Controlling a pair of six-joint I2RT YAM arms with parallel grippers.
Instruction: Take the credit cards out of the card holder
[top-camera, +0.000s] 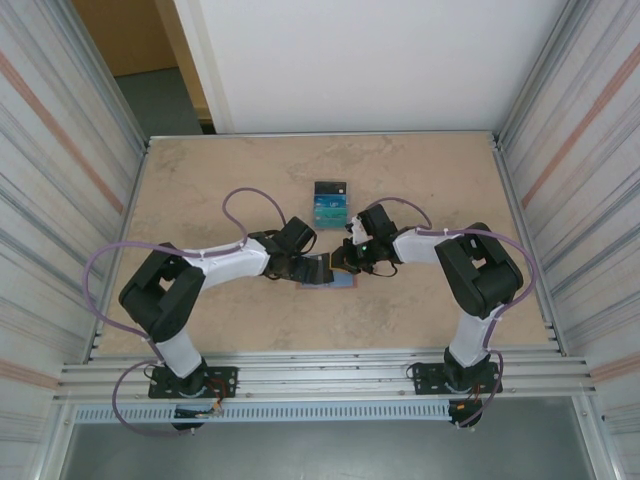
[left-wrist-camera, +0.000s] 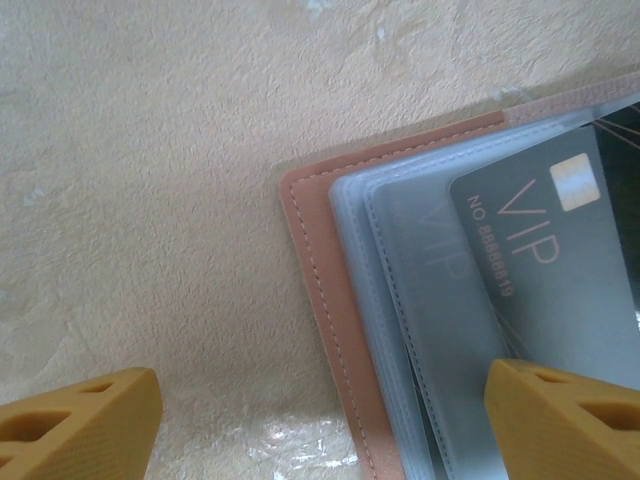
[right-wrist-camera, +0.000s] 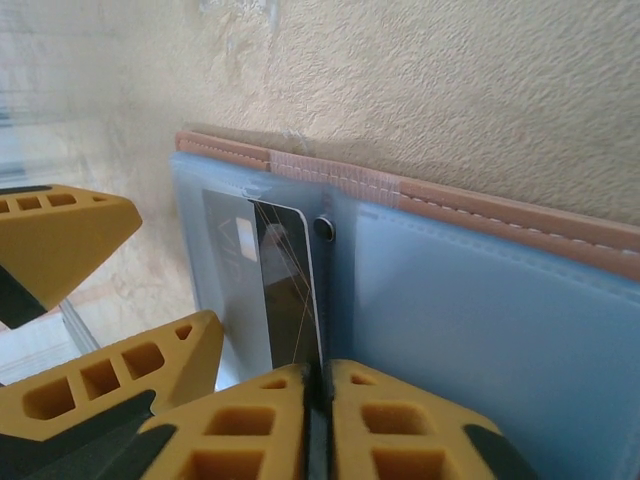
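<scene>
Both arms are folded the same way: elbows pushed out to the sides, forearms swung in toward the middle of the counter (top-camera: 220, 180), wrists nearly nose to nose over the card holder (top-camera: 335, 281). The holder lies open and flat, about midway between the two bases and a bit forward of them.

The left claw (left-wrist-camera: 322, 400) is spread wide. One finger hangs over bare counter just off the holder's brown leather edge. The other sits over the pale blue sleeves and the corner of a grey VIP card (left-wrist-camera: 540, 270). I can't tell whether it's actually pressing down or just hovering there. The VIP card lies at a slant on the sleeves.

The right claw (right-wrist-camera: 318, 385) comes in low from the other side, pads squeezed together on the edge of a black card (right-wrist-camera: 290, 290) that has fine pale scratch lines on it. The card sits beside the holder's snap stud, its far end lying over the pale blue pocket. From this wrist you can also see the left claw's yellow fingers (right-wrist-camera: 60, 235) over on the left.

A small stack of blue-teal cards (top-camera: 330, 203) is lying on the counter beyond the holder, apart from both claws.
</scene>
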